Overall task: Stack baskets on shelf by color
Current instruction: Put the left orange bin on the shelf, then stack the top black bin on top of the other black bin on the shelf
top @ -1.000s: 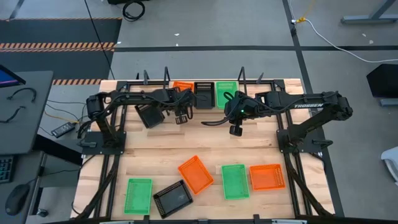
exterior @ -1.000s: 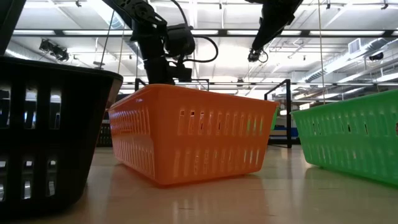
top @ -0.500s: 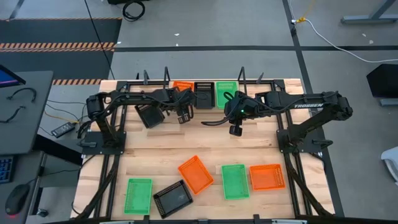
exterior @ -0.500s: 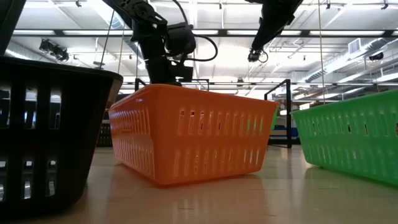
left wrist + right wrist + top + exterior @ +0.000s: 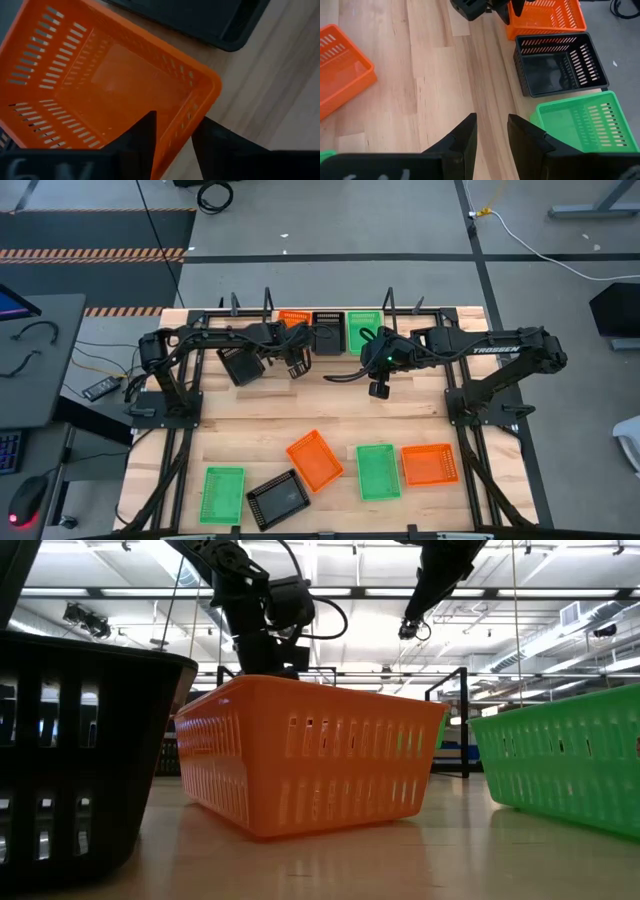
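Left tool: over the front corner of the orange basket on the shelf, fingers straddling that corner wall, one inside and one outside; whether pinching or just apart around the wall cannot be told.
Shelf: along the far edge of the desk, black wire frame with upright rods.
Shelf row, left to right: orange basket on the shelf, black basket on the shelf, green basket on the shelf, side by side, just beside one another.
Right tool: hovering above bare desk just in front of the shelf row, fingers spread, nothing between them.
Near edge of desk, left to right: green basket at the left; black basket at the front, turned at an angle; tilted orange basket, just beside the black one; middle green basket; orange basket at the right, just beside that green one.
Low view: tilted orange basket fills the middle, black wall at left, green wall at right, both arms above.
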Action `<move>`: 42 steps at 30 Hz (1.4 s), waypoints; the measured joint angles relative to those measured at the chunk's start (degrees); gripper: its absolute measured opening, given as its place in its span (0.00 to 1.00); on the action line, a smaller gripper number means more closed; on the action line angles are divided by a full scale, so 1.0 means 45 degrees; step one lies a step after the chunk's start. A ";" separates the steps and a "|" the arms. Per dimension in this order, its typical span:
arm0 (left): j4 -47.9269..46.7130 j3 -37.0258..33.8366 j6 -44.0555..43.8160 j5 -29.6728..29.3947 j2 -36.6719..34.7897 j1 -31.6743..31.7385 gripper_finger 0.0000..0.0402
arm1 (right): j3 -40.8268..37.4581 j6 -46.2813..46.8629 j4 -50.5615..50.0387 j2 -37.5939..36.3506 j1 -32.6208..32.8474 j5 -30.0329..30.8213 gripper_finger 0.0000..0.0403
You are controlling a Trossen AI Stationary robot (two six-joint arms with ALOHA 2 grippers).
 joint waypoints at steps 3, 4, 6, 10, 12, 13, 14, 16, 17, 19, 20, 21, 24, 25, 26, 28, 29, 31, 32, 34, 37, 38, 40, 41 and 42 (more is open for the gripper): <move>0.0015 0.0000 -0.0008 0.0004 0.0000 0.0000 0.30 | 0.0000 0.0000 0.0000 0.0000 0.0000 0.0001 0.28; 0.0016 0.0000 -0.0002 0.0004 0.0000 0.0000 0.30 | 0.0000 0.0000 0.0000 0.0000 0.0000 0.0001 0.28; 0.0016 0.0000 0.0207 0.0003 0.0000 0.0000 0.30 | 0.0000 0.0000 0.0000 0.0000 0.0000 0.0000 0.28; -0.0242 0.0029 0.0736 0.0007 -0.0098 -0.0051 0.30 | 0.0000 0.0000 -0.0005 0.0000 0.0000 0.0000 0.28; -0.0501 0.0237 0.0784 0.0004 -0.0173 -0.0110 0.30 | 0.0000 -0.0010 -0.0005 0.0000 0.0000 0.0001 0.28; -0.0623 0.0389 0.0898 0.0001 -0.0205 -0.0169 0.30 | 0.0000 -0.0015 -0.0005 0.0000 0.0000 0.0000 0.28; -0.0777 0.0563 0.0987 -0.0007 -0.0227 -0.0241 0.30 | 0.0000 -0.0017 -0.0005 0.0000 0.0000 0.0005 0.28; -0.1192 0.1002 0.1151 -0.0009 -0.0228 -0.0403 0.30 | 0.0000 -0.0024 -0.0004 0.0000 0.0000 0.0004 0.28; -0.1439 0.1259 0.1274 -0.0003 -0.0228 -0.0501 0.30 | 0.0000 -0.0024 0.0000 0.0000 0.0000 0.0000 0.28; -0.1655 0.1778 0.1447 -0.0016 -0.0228 -0.0731 0.30 | 0.0000 -0.0029 -0.0005 0.0000 0.0000 0.0000 0.28; -0.1900 0.2051 0.1565 -0.0080 -0.0228 -0.0849 0.30 | 0.0000 -0.0034 -0.0009 0.0000 0.0000 0.0004 0.28; -0.2272 0.2365 0.1584 -0.0156 -0.0225 -0.0977 0.30 | 0.0000 -0.0034 -0.0006 0.0000 0.0008 0.0005 0.28; -0.3767 0.3606 0.1560 -0.0528 -0.0226 -0.1371 0.30 | 0.0000 -0.0034 -0.0012 0.0000 0.0015 0.0000 0.28; -0.4420 0.4036 0.1421 -0.0659 -0.0228 -0.1511 0.30 | 0.0000 -0.0034 -0.0012 0.0000 0.0015 -0.0003 0.28; -0.5229 0.4462 0.1244 -0.0728 -0.0228 -0.1652 0.30 | 0.0000 -0.0036 -0.0015 0.0000 0.0015 0.0000 0.28; -0.6905 0.5357 0.0733 -0.0739 -0.0228 -0.1974 0.30 | 0.0000 -0.0039 -0.0051 0.0000 0.0015 0.0000 0.28; -0.7729 0.5741 0.0430 -0.0749 -0.0234 -0.2148 0.30 | 0.0000 -0.0039 -0.0093 0.0000 0.0015 -0.0005 0.28; -0.9286 0.6198 -0.0369 -0.0756 -0.0261 -0.2555 0.30 | 0.0000 -0.0035 -0.0170 0.0000 0.0015 -0.0005 0.28; -0.9925 0.6241 -0.0776 -0.0735 -0.0306 -0.2780 0.30 | 0.0000 -0.0036 -0.0185 0.0000 0.0021 -0.0002 0.28; -1.0805 0.6099 -0.1649 -0.0524 -0.0501 -0.3287 0.30 | 0.0000 -0.0034 -0.0189 0.0000 0.0050 0.0002 0.28; -1.1492 0.5524 -0.2916 -0.0039 -0.0944 -0.4142 0.30 | 0.0000 -0.0034 -0.0158 0.0000 0.0172 0.0005 0.28; -1.1499 0.5247 -0.3278 -0.0017 -0.1104 -0.4433 0.30 | 0.0000 -0.0038 -0.0109 0.0000 0.0221 0.0004 0.28; -1.1329 0.4580 -0.3917 -0.0049 -0.1500 -0.4989 0.30 | 0.0000 -0.0034 -0.0063 0.0000 0.0346 0.0004 0.28; -1.1187 0.4194 -0.4287 -0.0040 -0.1749 -0.5216 0.30 | 0.0000 -0.0037 -0.0051 0.0000 0.0416 0.0008 0.28; -1.1036 0.3805 -0.4627 -0.0049 -0.1963 -0.5408 0.30 | 0.0000 -0.0034 -0.0029 0.0000 0.0485 0.0010 0.28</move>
